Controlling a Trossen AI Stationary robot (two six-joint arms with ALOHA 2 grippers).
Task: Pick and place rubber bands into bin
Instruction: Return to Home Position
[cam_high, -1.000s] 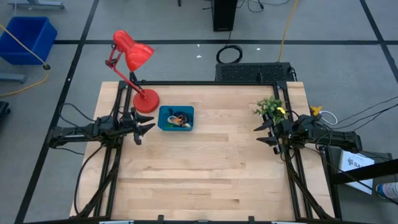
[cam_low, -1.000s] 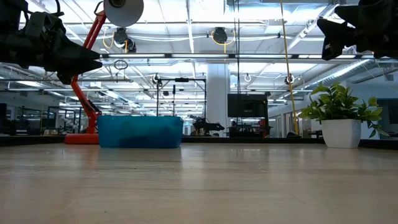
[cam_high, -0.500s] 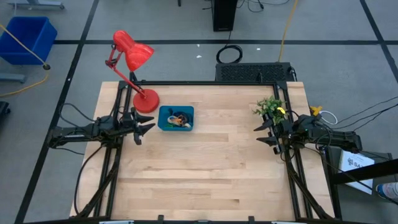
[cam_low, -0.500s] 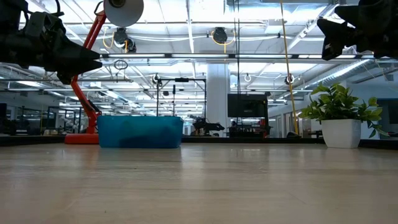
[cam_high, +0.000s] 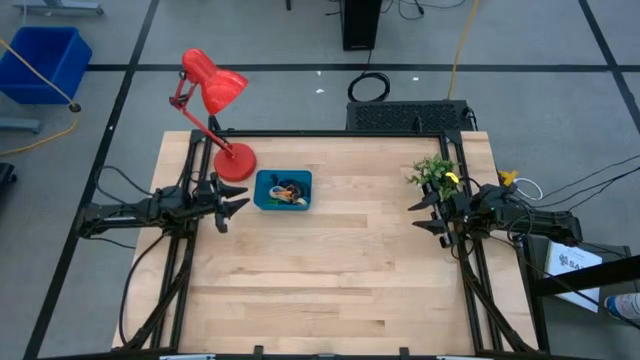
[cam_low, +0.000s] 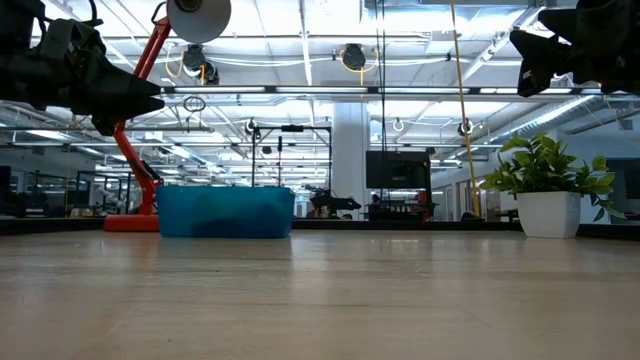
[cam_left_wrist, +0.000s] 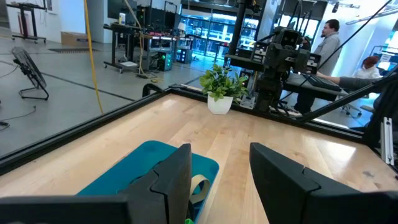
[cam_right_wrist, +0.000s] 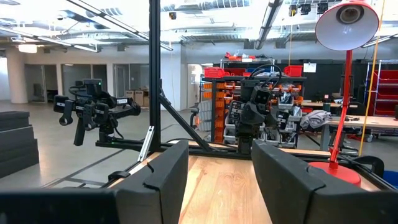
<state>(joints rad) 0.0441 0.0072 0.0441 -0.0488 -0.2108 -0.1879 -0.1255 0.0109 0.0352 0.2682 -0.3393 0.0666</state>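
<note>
I logged the thin coloured rubber bands heaped inside the small shallow teal-blue plastic bin, on the pale wooden tabletop just beside the red desk lamp. The left gripper hung near the bin, fingers apart and empty. The right gripper hung well apart, fingers apart.

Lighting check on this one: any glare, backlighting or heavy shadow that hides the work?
Low view: bright ceiling lights behind turn the left gripper and right gripper into dark silhouettes. High view: even light on the table, no glare, only faint shadows; the rubber bands in the bin show. Both wrist views: the fingers dark, the room well lit.
</note>
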